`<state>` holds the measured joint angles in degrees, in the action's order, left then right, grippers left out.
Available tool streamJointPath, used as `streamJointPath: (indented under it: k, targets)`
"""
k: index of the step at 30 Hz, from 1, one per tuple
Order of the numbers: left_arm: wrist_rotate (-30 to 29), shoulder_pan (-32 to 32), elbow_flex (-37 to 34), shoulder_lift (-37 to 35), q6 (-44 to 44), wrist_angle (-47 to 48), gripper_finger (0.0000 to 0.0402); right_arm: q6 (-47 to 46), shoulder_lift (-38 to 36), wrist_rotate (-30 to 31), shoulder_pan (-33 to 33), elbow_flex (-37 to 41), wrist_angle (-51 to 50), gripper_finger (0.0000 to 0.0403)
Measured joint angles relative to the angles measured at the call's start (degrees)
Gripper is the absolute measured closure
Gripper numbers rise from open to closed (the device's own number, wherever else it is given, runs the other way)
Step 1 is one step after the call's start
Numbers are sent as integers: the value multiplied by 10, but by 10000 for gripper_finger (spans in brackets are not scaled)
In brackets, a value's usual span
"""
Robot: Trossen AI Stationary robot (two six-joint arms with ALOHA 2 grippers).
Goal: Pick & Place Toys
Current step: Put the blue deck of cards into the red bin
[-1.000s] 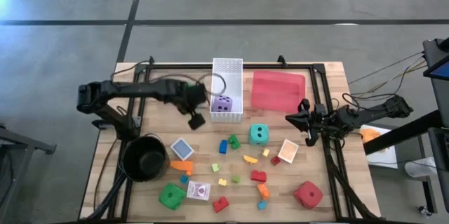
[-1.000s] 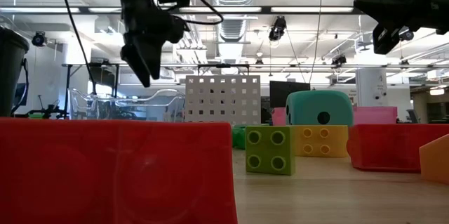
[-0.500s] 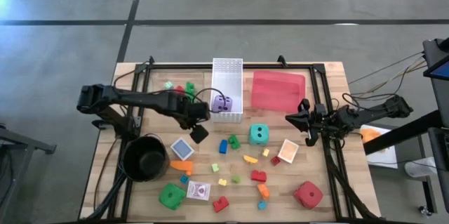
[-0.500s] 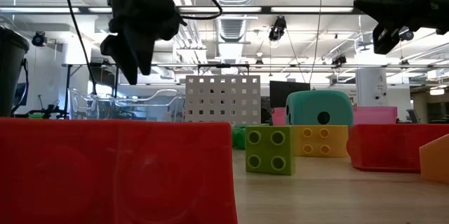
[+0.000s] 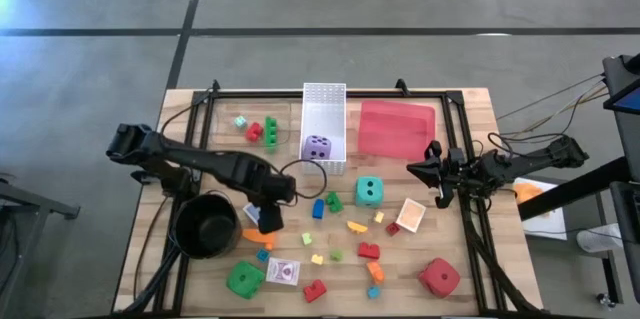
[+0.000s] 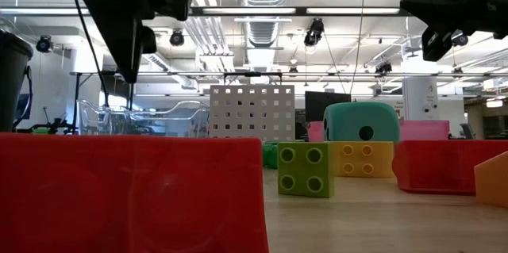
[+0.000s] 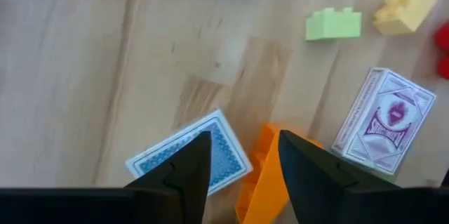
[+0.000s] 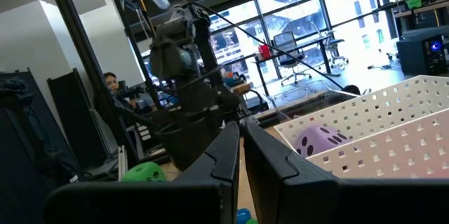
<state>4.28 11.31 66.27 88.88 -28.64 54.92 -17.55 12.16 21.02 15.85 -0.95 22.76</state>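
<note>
My left gripper (image 5: 268, 219) (image 7: 242, 150) hangs open above the table, fingers pointing down, touching nothing. Below it lie a blue card pack (image 7: 189, 152) and an orange brick (image 7: 265, 178); a purple card pack (image 7: 384, 120) lies beside them. A purple die (image 5: 317, 146) sits inside the white basket (image 5: 324, 99). A teal die (image 5: 369, 191), a red die (image 5: 438, 277), a green die (image 5: 244, 280) and several small bricks lie on the wood. My right gripper (image 5: 430, 171) (image 8: 240, 140) is shut and held over the table's right side.
A black pot (image 5: 205, 225) stands just left of my left gripper. A red tray (image 5: 396, 129) lies to the right of the basket. A few small toys (image 5: 256, 128) lie at the far left. A black frame (image 5: 330, 94) runs around the table.
My left gripper has swung from beside the basket toward the table's near edge and a little left, and now hangs over the blue card pack next to the pot. The purple die has stayed in the basket.
</note>
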Motion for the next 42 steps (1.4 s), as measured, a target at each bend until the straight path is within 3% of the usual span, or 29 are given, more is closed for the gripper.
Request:
streamJointPath:
  k: [18,30,42]
  targets:
    - [37,39,-94,1,-31,-91,237,0,0,0,0,0,0,382]
    - [41,28,-60,120,-59,-35,237,0,0,0,0,0,0,382]
    - [31,-8,-54,128,-59,-31,237,0,0,0,0,0,0,382]
